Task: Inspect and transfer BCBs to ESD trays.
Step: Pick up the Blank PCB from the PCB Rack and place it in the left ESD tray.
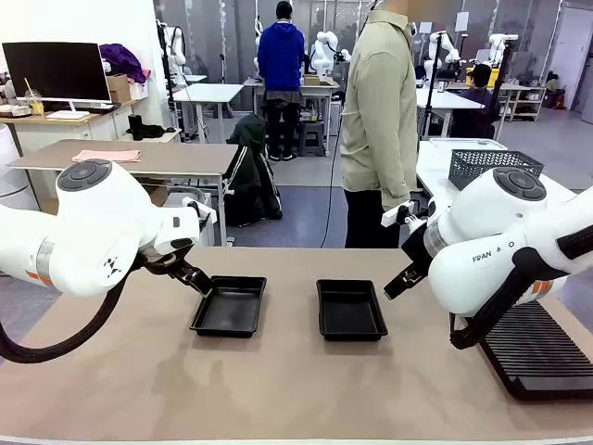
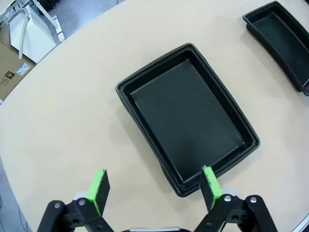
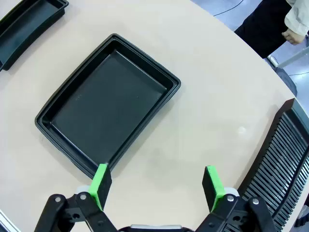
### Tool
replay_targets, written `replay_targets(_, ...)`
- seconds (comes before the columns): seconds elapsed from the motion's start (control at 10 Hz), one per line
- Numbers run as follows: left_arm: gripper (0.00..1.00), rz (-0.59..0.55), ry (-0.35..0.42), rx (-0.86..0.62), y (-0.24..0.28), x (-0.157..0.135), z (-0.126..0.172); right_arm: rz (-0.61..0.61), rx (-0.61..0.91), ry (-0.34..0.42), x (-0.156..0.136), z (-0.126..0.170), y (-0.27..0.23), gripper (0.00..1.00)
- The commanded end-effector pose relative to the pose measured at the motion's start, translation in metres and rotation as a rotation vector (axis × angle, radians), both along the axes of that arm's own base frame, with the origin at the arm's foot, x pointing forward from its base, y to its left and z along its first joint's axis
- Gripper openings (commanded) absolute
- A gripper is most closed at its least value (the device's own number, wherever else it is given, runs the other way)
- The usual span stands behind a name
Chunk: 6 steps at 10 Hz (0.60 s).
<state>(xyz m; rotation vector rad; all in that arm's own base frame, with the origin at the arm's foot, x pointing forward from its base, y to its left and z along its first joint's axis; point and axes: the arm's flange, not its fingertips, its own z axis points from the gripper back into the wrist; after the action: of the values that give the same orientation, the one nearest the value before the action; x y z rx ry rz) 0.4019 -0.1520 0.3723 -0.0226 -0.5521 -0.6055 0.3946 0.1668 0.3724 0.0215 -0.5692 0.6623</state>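
Note:
Two empty black ESD trays lie side by side on the tan table, the left tray and the right tray. My left gripper hovers open over the left tray's outer near corner. In the left wrist view the left gripper has its green pads wide apart, with that tray just ahead and one pad over its rim. My right gripper hangs open just right of the right tray. In the right wrist view the right gripper is spread beside that tray. The BCBs are out of view.
A long black ribbed rack lies at the table's right edge and appears as the rack beside my right gripper. A person stands at the far side, a hand hanging down. Bare tabletop runs along the front.

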Motion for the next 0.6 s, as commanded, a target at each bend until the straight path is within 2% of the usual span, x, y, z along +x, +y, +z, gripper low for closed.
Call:
replay_targets(0.0,1.00,0.000,0.000,0.000,0.0000,0.0000,-0.0001,0.000,0.000,0.000,0.0000,0.0000,0.0000,1.00)
replay_targets(0.5,1.00,0.000,0.000,0.000,0.0000,0.0000,-0.0001,0.000,0.000,0.000,0.0000,0.0000,0.0000,1.00)
